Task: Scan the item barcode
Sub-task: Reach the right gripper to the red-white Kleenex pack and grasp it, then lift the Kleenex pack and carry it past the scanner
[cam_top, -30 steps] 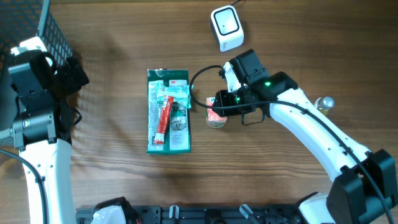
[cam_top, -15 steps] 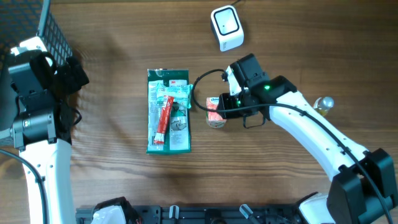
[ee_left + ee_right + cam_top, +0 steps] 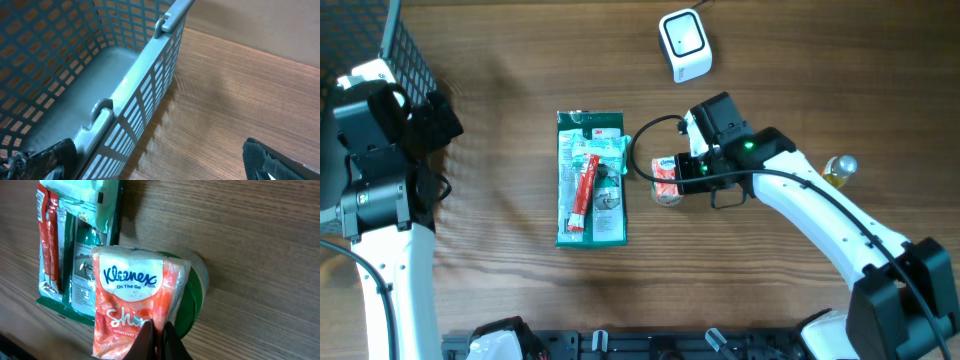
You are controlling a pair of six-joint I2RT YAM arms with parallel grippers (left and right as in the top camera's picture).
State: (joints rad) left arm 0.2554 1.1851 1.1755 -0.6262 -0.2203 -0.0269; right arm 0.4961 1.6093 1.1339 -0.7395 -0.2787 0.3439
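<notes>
Overhead view: the task is in its early part. The Kleenex tissue pack (image 3: 666,177), the item to be scanned, lies near the middle of the wooden table (image 3: 500,290), on top of a round green container (image 3: 189,300) and just right of a flat green packet (image 3: 590,178). The white scanner (image 3: 684,44) sits well apart from it, toward the far edge of the table, and no barcode faces it yet. The pack appears to be gripped but not lifted, so carrying it to the scanner and turning its barcode toward the window are yet to be done. The right arm reaches in from the lower right, its forearm running diagonally and its wrist bent so that the right gripper (image 3: 681,168) meets the pack from the right side. In the right wrist view the two fingers are drawn together, apparently pinching the thin edge of the orange wrapper. The left arm is parked at the far left beside a blue mesh basket (image 3: 125,100). The left gripper (image 3: 155,161) is spread wide, holding nothing, with one fingertip at each lower corner of the left wrist view.
</notes>
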